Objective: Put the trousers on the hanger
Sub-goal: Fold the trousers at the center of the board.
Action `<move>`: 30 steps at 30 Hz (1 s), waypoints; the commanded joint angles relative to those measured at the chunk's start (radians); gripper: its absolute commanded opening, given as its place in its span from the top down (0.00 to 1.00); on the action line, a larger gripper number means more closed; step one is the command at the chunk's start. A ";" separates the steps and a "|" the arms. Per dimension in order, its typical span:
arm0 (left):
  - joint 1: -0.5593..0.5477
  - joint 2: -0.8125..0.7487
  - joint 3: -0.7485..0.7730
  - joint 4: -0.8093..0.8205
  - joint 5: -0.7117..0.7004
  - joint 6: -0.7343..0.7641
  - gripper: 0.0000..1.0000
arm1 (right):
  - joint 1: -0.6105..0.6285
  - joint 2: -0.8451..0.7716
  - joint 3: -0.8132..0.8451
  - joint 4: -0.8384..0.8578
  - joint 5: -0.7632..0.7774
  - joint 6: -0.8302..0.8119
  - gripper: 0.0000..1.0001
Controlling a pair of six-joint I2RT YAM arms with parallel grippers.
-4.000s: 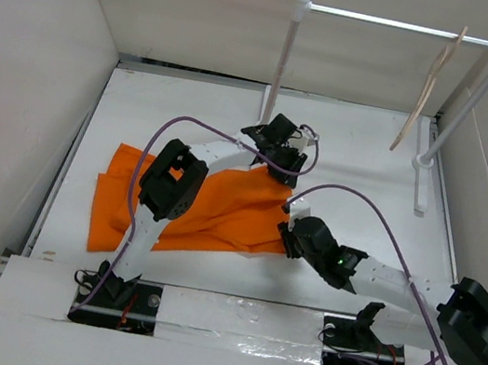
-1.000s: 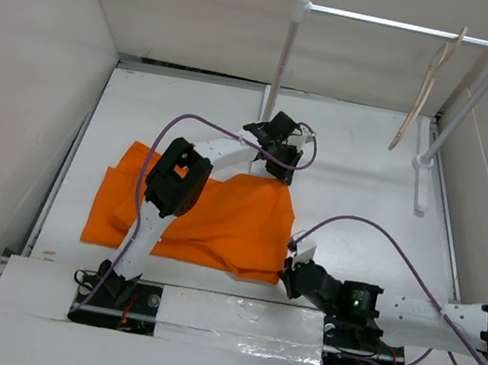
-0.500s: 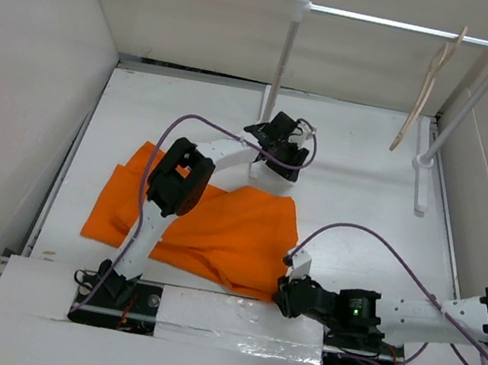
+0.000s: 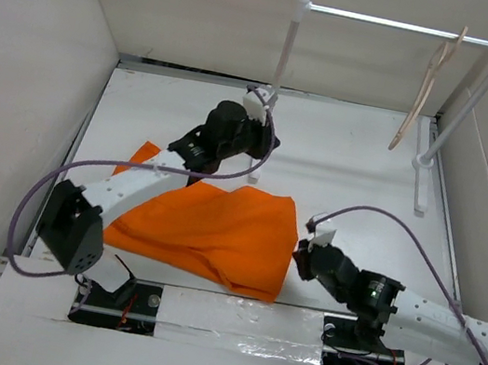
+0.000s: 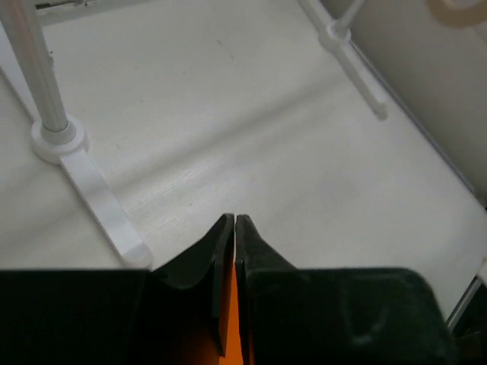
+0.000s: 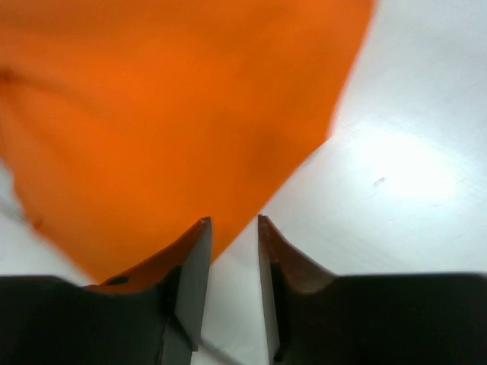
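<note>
The orange trousers (image 4: 207, 228) lie crumpled on the table, left of centre. My left gripper (image 5: 234, 220) is shut, with nothing held between its jaws. Its wrist (image 4: 228, 130) is near the rack's left post, and its fingertips are hidden in the top view. My right gripper (image 4: 301, 254) is nearly shut and empty at the trousers' right edge. In the right wrist view, the right gripper (image 6: 230, 222) has one finger over the orange cloth (image 6: 152, 114) and bare table between the jaws. The beige hanger (image 4: 426, 87) hangs on the rod at the far right.
The white rack with its metal rod (image 4: 399, 25) stands at the back. Its left post and foot (image 5: 84, 179) are close to my left fingers, and its right foot (image 4: 422, 181) is by the right wall. White walls enclose the table on three sides.
The left arm has swung round, its elbow dropping to the near left and its wrist moving back toward the rack post. The trousers lie as they did just before. The right gripper moved slightly away from the near edge.
</note>
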 commanded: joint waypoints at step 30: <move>0.040 -0.291 -0.855 0.377 -0.155 -0.354 0.96 | -0.744 0.765 0.185 0.847 -0.666 -0.327 0.92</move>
